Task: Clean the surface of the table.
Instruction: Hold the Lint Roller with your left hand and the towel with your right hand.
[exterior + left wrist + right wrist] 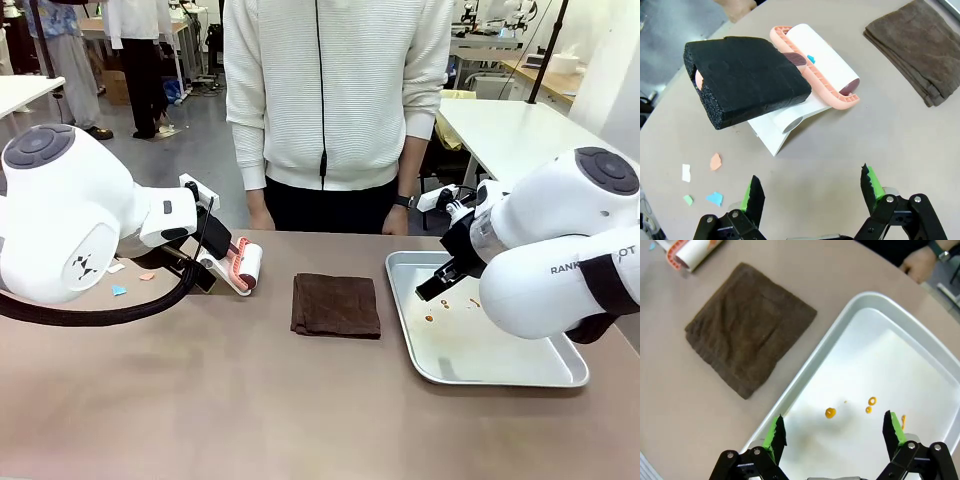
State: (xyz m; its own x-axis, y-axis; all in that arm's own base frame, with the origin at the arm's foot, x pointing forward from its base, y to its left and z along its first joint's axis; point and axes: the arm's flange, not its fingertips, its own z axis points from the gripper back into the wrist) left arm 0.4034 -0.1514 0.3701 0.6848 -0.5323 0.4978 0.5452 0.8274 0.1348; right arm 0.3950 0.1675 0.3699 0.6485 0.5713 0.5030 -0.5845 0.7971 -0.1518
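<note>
Wide-spread right gripper (834, 419) hangs above metal tray (866, 298) holding orange crumbs (830, 413); left wrist view adds wide-spread left gripper (811, 176) and lint roller (822, 65).

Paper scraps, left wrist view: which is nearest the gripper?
The blue scrap on the table, beside the left gripper; green scrap, white scrap and orange scrap lie farther off.

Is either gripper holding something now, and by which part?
Nothing is held. The left gripper stands open near the lint roller, the right gripper open over the metal tray.
</note>
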